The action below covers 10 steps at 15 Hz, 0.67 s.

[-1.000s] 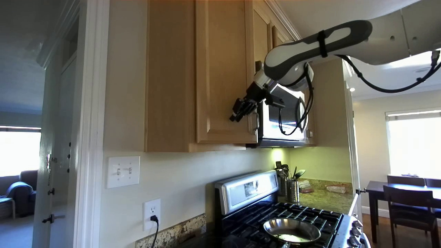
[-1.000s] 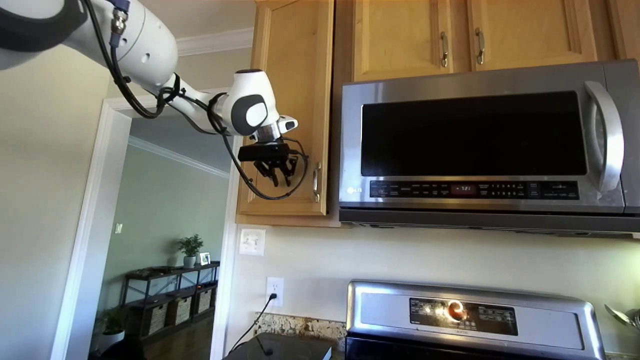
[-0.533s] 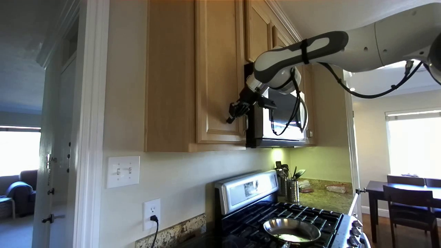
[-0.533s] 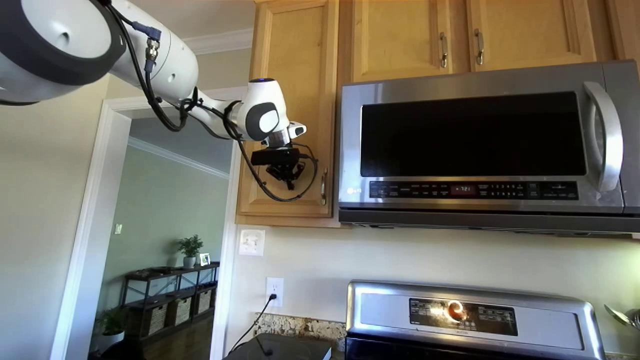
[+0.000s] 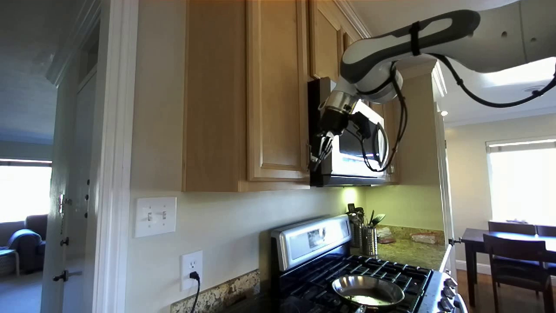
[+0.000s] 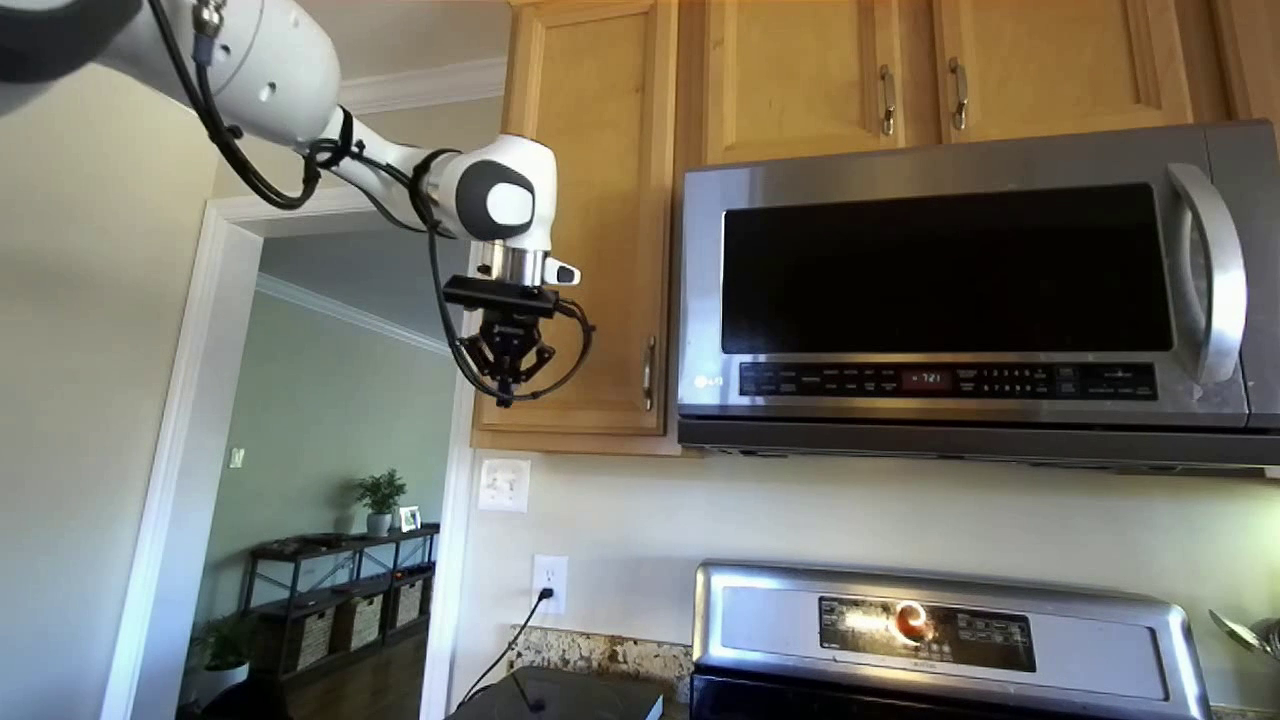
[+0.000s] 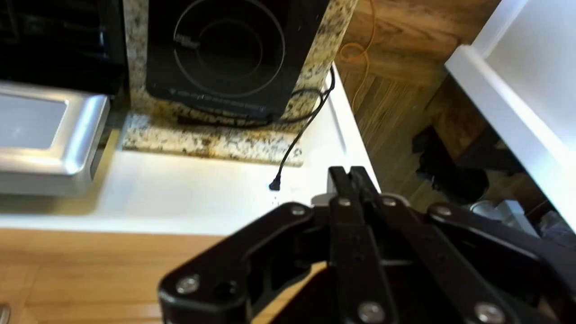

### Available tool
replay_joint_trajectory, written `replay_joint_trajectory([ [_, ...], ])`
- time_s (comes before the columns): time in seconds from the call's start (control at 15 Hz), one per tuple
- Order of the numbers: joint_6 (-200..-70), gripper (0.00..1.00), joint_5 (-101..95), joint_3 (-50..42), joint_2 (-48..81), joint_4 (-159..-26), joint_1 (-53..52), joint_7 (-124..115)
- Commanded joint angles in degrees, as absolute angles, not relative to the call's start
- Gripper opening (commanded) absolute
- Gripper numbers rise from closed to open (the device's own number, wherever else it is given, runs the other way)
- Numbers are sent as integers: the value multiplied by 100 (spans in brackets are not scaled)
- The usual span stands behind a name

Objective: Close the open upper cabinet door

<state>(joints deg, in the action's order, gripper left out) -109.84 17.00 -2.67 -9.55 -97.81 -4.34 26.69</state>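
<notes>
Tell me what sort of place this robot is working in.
A kitchen, probably in someone's home: a metal pan sits on the stove, a microwave is mounted above it, and a dining table with chairs stands beyond.

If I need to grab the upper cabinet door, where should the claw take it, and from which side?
The slim bar handle, low on the upper cabinet door beside the microwave. I'd come from the front with the claw, now shut, opened crosswise, since the bar is vertical and the microwave juts out, likely crowding that side.
</notes>
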Motion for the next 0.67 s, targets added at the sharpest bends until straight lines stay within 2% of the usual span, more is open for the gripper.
replay_joint_trajectory([
  [0.0, -10254, 21, 1461, -265, -1974, -10882, -339, 2649],
  [0.07, -10091, 33, 1418, -277, -2130, -11080, -337, 2652],
  [0.13, -9916, 37, 1361, -282, -2267, -11273, -333, 2622],
  [0.47, -9950, 68, 711, -159, -2898, -12272, -323, 2360],
  [0.53, -9836, 75, 896, -279, -2465, -11739, -422, 2530],
  [0.6, -9833, 56, 872, -277, -2519, -11832, -431, 2525],
])
